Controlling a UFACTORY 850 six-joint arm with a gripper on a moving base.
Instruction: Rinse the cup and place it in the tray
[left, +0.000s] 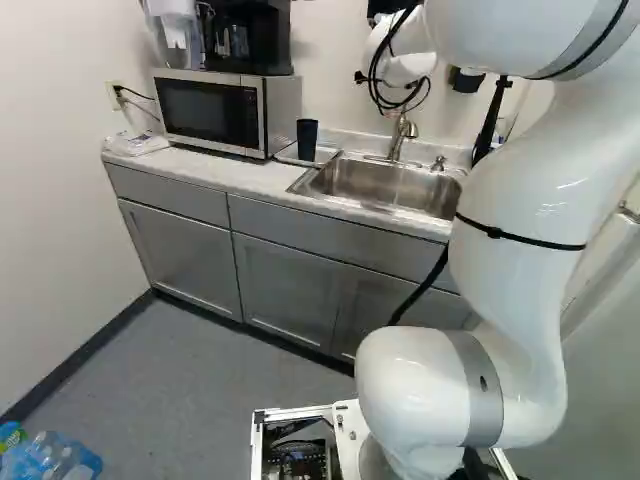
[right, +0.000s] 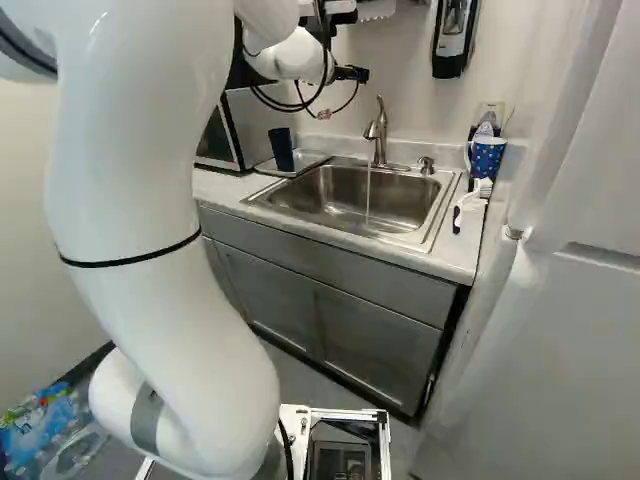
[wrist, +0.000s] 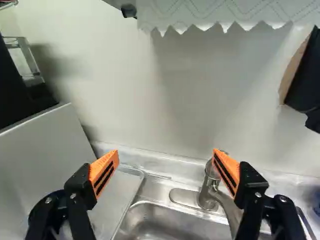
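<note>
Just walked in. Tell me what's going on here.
The robot arm is over by the sink, its end effector open with nothing in its grasp. The dark cup stands on the tray beside the sink, and nobody is handling it. A thin stream of water runs from the faucet into the basin.

Fairly bright, diffuse indoor light fills the views, leaving pale highlights on the glossy arm (right: 150, 180) and glints in the steel sink (left: 385, 185). In the wrist view, soft shadows lie on the wall (wrist: 115, 90) below the paper towel (wrist: 225, 12), suggesting light from above.
</note>
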